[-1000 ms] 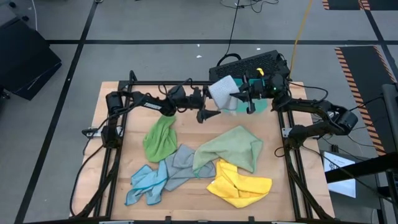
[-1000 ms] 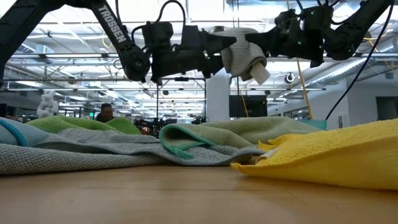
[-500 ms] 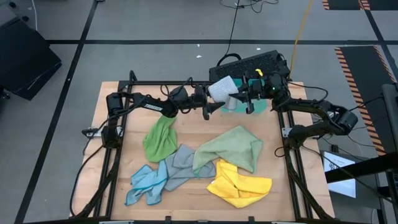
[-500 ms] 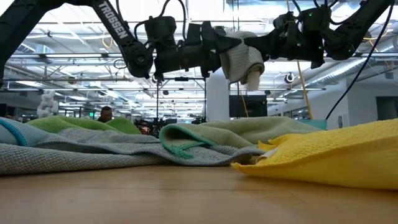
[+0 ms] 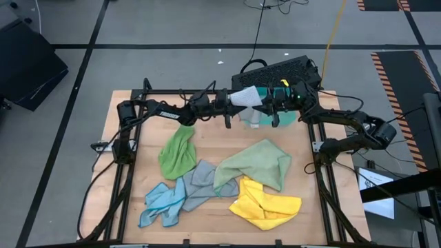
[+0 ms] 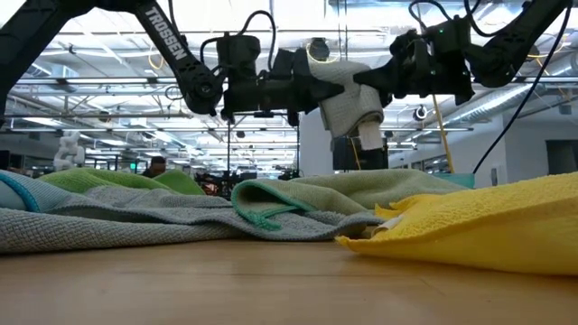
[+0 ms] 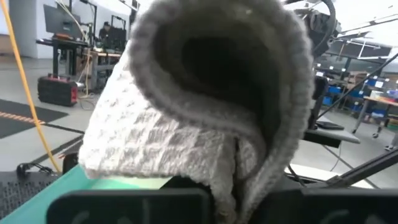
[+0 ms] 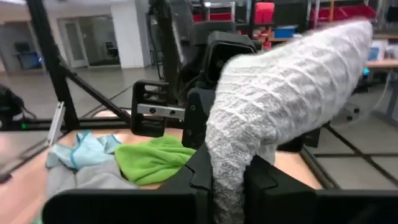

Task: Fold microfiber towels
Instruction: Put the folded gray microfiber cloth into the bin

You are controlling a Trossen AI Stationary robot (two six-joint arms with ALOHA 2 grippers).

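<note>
A grey-white microfiber towel [image 5: 247, 97], folded into a thick bundle, hangs in the air over the table's far side, above the teal tray [image 5: 281, 116]. My left gripper [image 5: 233, 105] comes at it from the left and my right gripper [image 5: 264, 107] from the right; both are shut on it. In the low view the towel [image 6: 350, 90] sits between the two grippers with one end drooping. Bright green [image 5: 177, 153], grey [image 5: 200, 178], light blue [image 5: 161, 204], pale green [image 5: 255, 164] and yellow [image 5: 266, 204] towels lie crumpled on the table. My left gripper pinches the towel's left end [image 7: 231, 167] between its two fingers, on a curled fold of several layers. The fingers come level from the table's left. The towel is lifted clear of the table. My right gripper pinches the towel's right part [image 8: 226, 169] between its two fingers, coming level from the table's right. The bundle stands out beyond the fingers, and a short end [image 6: 368, 137] hangs below, clear of the tray and table.
The crumpled towels cover the table's middle and near part. A black keyboard-like case [image 5: 279, 71] lies past the far edge, behind the tray. Black frame rails [image 5: 127, 172] run along the left and right sides. Bare wood shows at the near edge [image 5: 207, 231].
My left gripper has moved toward the far edge, up to the hanging towel, and shut on its left end. The towel, held before by my right gripper alone, now spans both grippers and has sunk slightly lower.
</note>
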